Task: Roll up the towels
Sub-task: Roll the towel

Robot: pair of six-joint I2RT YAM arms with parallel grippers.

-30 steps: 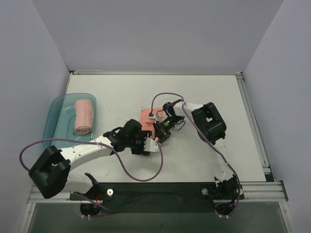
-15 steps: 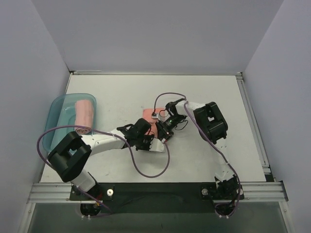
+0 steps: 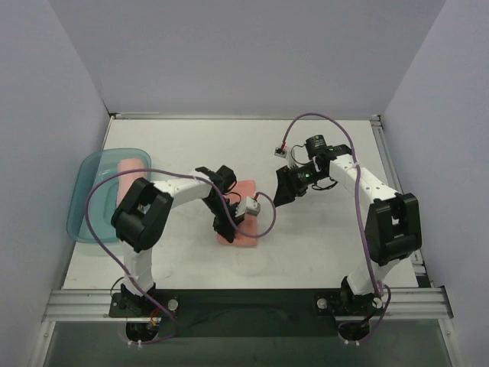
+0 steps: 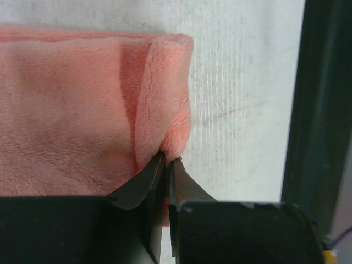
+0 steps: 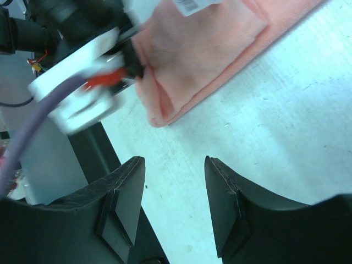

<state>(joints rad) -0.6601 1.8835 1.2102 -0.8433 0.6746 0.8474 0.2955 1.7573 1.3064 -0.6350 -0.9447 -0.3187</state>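
Left pincer (image 4: 166,161) tight (right pincer (image 5: 175,163) wide)

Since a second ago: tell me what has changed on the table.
The right gripper opened and drew back to the right, away from the flat towel. The left gripper closed on that towel's folded edge, and the towel slid nearer the arms' bases. The rolled towel in the tray stayed put.

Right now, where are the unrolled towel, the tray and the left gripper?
unrolled towel (image 3: 238,235): top view, near edge.
tray (image 3: 90,172): top view, bare far-left corner.
left gripper (image 4: 166,160): left wrist view, between its fingertips.
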